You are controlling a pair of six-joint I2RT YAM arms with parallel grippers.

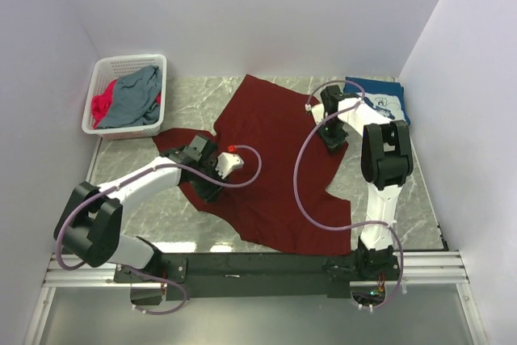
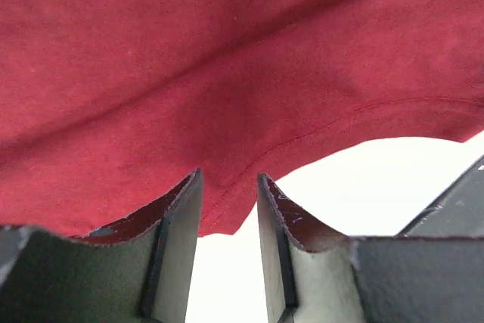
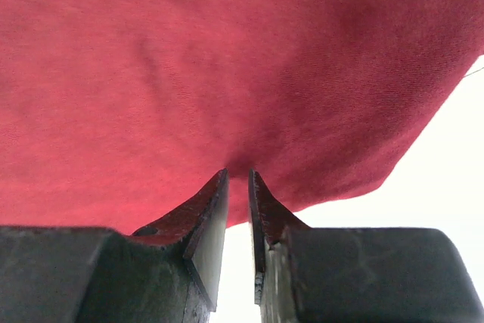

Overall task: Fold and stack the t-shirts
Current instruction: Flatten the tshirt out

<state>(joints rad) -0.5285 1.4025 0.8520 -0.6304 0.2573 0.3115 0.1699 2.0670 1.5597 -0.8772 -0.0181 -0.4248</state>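
Sprawling across the middle of the marble tabletop (image 1: 145,220), the maroon t-shirt (image 1: 275,159) lies mostly flat and unfolded, with one tip reaching toward the back wall and its broad lower part near the arm bases.

The left end effector (image 1: 208,186) sits at the maroon t-shirt's left edge. In the left wrist view its two fingers (image 2: 178,247) stand close together with the stitched hem of the red cloth dipping down between them, but it is not clamped on that edge.

The right end effector (image 1: 334,140) sits at the maroon t-shirt's right edge. In the right wrist view only a thin slit is left between its fingers (image 3: 208,221), and the red cloth lies flat beneath them.

Just beyond the maroon t-shirt's far-right side lies the navy t-shirt (image 1: 380,96), folded, white print facing up.

Off the maroon t-shirt's far-left side stands a white lattice basket (image 1: 129,60), apart from the red cloth. Inside it a grey-blue t-shirt (image 1: 133,101) is heaped over a bright-pink t-shirt (image 1: 100,108), both crumpled.
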